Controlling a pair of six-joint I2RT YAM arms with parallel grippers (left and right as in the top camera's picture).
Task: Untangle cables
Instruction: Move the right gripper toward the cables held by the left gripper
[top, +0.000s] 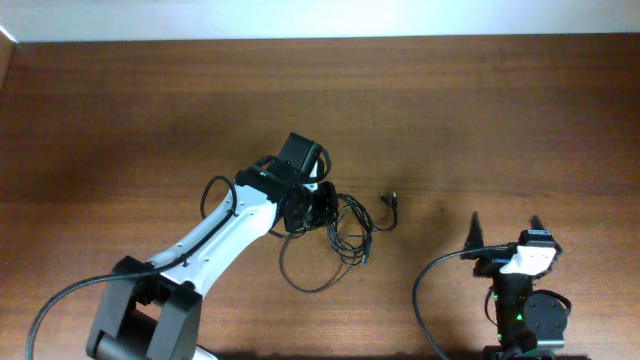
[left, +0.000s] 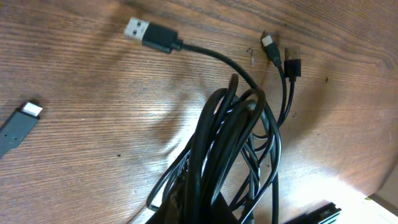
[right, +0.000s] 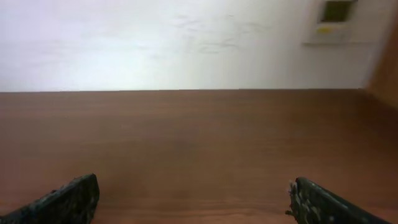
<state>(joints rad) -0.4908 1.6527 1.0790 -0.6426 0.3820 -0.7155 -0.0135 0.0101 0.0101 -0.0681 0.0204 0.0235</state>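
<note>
The cables (top: 345, 228) lie as a black tangle of loops at the table's middle. My left gripper (top: 308, 205) is shut on a bunch of their strands. In the left wrist view the bundle (left: 230, 137) rises from my left gripper (left: 199, 211) at the bottom edge. A USB plug (left: 146, 32) points up left, two small plugs (left: 280, 53) lie side by side at the top, and another plug (left: 18, 124) rests at the far left. My right gripper (top: 505, 232) stands open at the lower right, away from the tangle, with nothing between its fingers (right: 68, 199).
Thick black wires (top: 425, 290) curve from the right arm's base and from the left arm's base (top: 60, 300). One cable loop (top: 300, 275) trails toward the front edge. The table's far edge meets a white wall (top: 320, 20).
</note>
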